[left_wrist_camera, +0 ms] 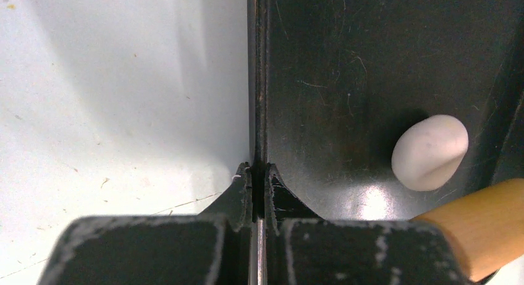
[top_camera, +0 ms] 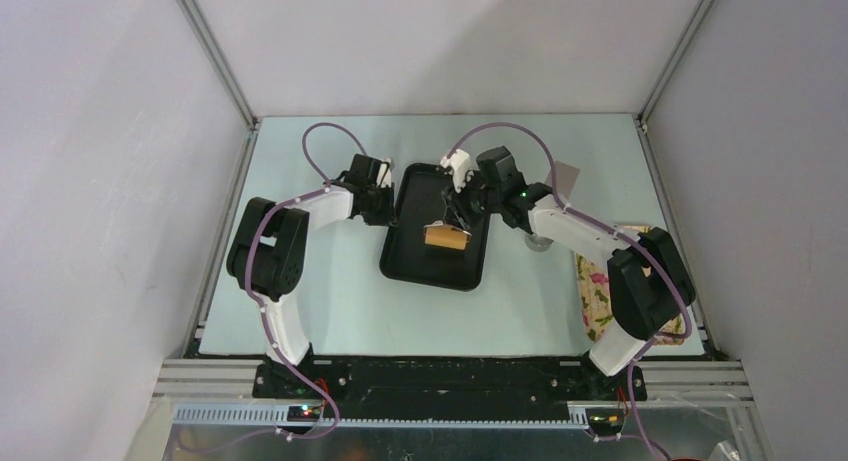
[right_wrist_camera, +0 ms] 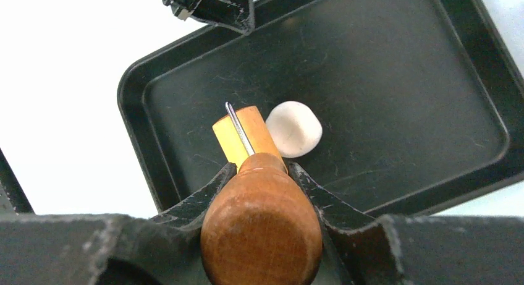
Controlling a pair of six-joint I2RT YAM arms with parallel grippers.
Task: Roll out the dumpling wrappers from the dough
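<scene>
though small against the tray, the dough (right_wrist_camera: 294, 128) is plain: a smooth, matte white lump, rounded and slightly flattened, lying on the floor of the black tray (right_wrist_camera: 401, 81) towards one end. just beside it, perhaps touching, is the pale barrel of a wooden rolling pin (right_wrist_camera: 238, 133). the right gripper (right_wrist_camera: 259, 167) pinches its glossy brown handle. the left gripper (left_wrist_camera: 258, 170) is pressed together on the tray's thin rim. tray scuffed, rounded corners. pale table (top_camera: 330, 311), grey walls (top_camera: 100, 131), a floral cloth (top_camera: 597, 291) at right.
</scene>
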